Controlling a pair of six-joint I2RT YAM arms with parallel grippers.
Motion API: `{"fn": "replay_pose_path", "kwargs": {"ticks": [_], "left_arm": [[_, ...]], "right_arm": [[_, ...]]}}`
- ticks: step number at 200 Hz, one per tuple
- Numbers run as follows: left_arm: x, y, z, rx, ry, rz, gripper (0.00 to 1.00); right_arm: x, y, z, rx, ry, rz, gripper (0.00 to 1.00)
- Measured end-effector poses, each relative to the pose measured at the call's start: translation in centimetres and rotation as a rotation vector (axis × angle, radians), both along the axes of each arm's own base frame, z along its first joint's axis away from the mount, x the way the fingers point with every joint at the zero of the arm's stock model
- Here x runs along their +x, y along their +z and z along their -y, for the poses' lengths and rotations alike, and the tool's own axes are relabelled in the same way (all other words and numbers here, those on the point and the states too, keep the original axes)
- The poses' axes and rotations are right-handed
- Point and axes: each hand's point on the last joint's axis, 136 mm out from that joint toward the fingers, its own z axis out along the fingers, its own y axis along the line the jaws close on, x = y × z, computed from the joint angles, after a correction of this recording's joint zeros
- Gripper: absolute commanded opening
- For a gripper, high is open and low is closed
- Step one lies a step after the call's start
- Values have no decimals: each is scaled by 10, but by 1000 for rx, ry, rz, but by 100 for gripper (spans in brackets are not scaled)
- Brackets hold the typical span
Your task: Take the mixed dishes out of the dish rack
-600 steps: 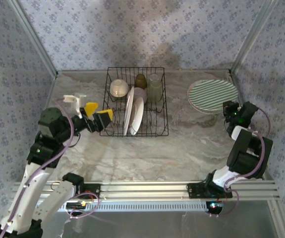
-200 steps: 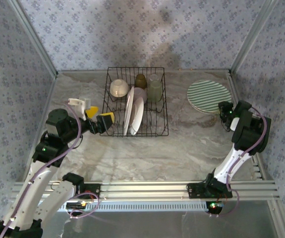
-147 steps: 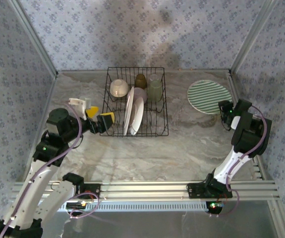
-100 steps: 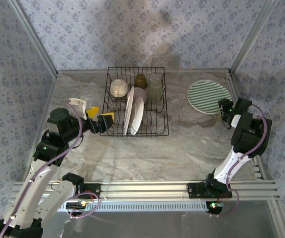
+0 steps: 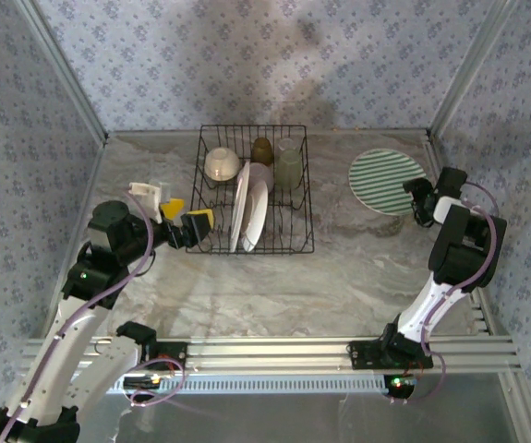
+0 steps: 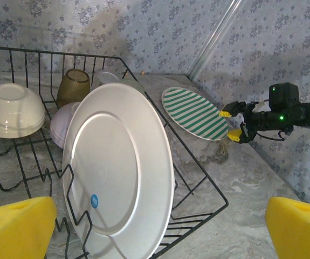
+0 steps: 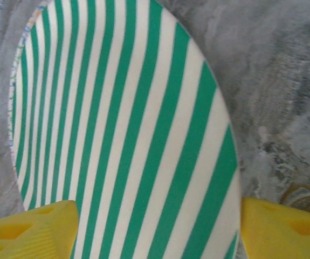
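Striped plate: the striped plate [image 5: 390, 181] lies flat on the table [image 5: 274, 286], at about 2 o'clock from the table's middle and well apart from the rack.
Right gripper: the right gripper [image 5: 419, 197] sits at the plate's 4 o'clock rim with its yellow pads spread wide, pinching nothing.
Left gripper: the left gripper [image 5: 185, 212] has its jaws fully apart and empty, at 9 o'clock of the dish rack [image 5: 307, 194], facing the upright white plates [image 5: 248, 214].
In the rack: a cream bowl [image 5: 222, 163], a lilac bowl [image 5: 261, 173], an olive-brown cup [image 5: 262, 149] and a pale tumbler [image 5: 288, 164] sit toward 12 o'clock.
Step in hand: probably clearing the right arm off the set-down plate.
Doing it well: lift the pads straight up before swinging away, so neither pad drags the rim.
Next reach: take the nearest white plate by its top edge and lift it clear of the prongs before tilting.
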Motion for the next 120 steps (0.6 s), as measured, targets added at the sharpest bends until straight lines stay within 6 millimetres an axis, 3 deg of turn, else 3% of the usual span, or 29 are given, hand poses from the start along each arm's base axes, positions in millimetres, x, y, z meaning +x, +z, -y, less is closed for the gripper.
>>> {"fn": "replay_pose_path", "kwargs": {"ticks": [120], "left_arm": [[-1,-2,0,3,0,-8,99]], "right_arm": [[3,2,-10,-39,41,-60,89]]}}
